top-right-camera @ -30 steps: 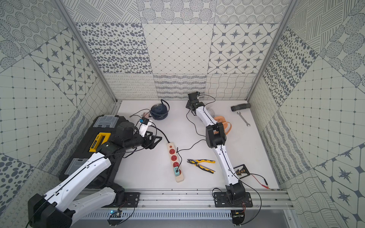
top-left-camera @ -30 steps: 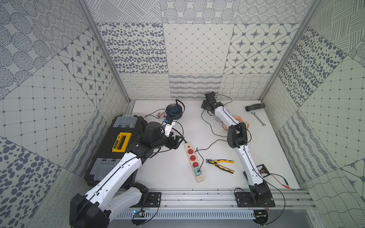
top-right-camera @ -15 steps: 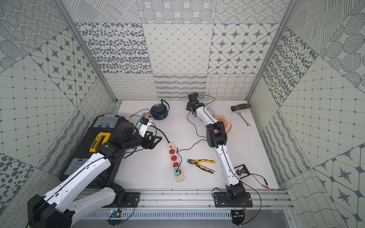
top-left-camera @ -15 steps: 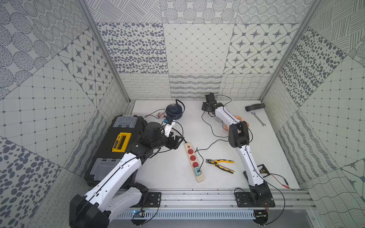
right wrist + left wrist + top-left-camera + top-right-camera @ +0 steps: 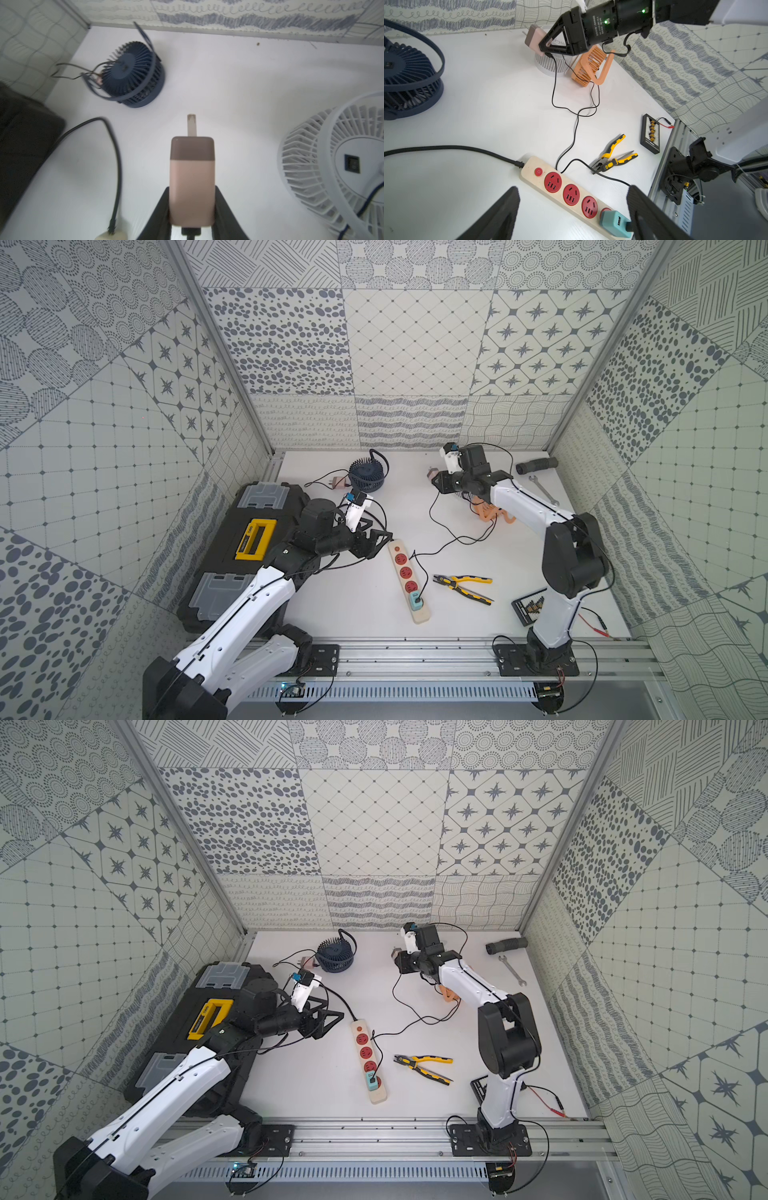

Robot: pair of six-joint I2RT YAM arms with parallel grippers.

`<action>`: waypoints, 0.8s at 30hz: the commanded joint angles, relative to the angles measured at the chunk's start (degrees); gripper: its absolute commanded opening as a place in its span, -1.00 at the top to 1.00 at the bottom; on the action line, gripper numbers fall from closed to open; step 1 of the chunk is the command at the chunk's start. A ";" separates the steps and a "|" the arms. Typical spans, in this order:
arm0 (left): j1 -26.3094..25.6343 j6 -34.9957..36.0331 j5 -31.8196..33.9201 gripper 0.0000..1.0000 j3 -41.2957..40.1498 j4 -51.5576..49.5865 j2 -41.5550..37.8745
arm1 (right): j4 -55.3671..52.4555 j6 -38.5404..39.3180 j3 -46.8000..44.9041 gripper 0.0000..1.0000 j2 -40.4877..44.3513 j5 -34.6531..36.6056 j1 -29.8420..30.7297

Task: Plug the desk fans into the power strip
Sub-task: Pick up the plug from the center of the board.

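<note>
The cream power strip (image 5: 409,585) (image 5: 370,1065) (image 5: 529,166) lies mid-table with red sockets and a teal adapter (image 5: 614,226) in its last one. My right gripper (image 5: 191,188) (image 5: 436,483) is shut on a pink plug adapter (image 5: 192,176) (image 5: 534,38) near the back of the table. The adapter's prongs point away from the jaws and its thin black cord trails toward the strip. An orange fan (image 5: 588,66), a white fan (image 5: 332,162) and a dark blue fan (image 5: 368,475) stand at the back. My left gripper (image 5: 572,189) (image 5: 380,539) stands open beside the strip's switch end.
A black and yellow toolbox (image 5: 249,539) fills the left edge. Yellow pliers (image 5: 465,587) lie right of the strip, with a small black board (image 5: 528,605) beyond them. A wrench (image 5: 542,489) and a black cylinder (image 5: 536,465) lie at the back right. A second pink adapter (image 5: 338,482) sits beside the blue fan.
My right gripper's jaws have closed in on the pink plug adapter. My right arm's elbow has swung out to the right, while my left arm has hardly moved.
</note>
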State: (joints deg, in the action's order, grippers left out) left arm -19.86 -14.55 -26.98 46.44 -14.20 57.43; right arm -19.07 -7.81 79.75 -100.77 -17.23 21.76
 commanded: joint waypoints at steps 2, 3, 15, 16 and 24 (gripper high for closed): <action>-0.82 -1.80 -17.55 -0.67 -0.84 9.02 0.70 | -3.05 9.86 -8.80 0.48 9.44 -19.10 -0.26; -1.04 -2.37 -19.43 -0.67 -0.82 9.86 1.25 | -5.11 11.44 -9.84 0.48 10.93 -22.48 -0.30; -3.58 -5.98 -31.33 -0.79 0.74 11.96 7.72 | -19.27 19.15 -15.17 0.53 20.76 -41.09 6.09; -3.84 -6.20 -32.16 -0.80 0.96 11.98 8.19 | -20.85 20.00 -14.89 0.54 20.79 -41.38 6.87; -5.68 -6.89 -37.59 -0.57 1.51 12.28 10.02 | -25.53 21.34 -14.26 0.55 21.42 -45.88 9.08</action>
State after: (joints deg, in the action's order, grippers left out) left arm -24.69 -20.45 -55.53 46.98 -5.23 66.65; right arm -42.63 11.44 64.38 -80.58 -59.53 30.48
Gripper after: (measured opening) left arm 0.817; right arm 0.309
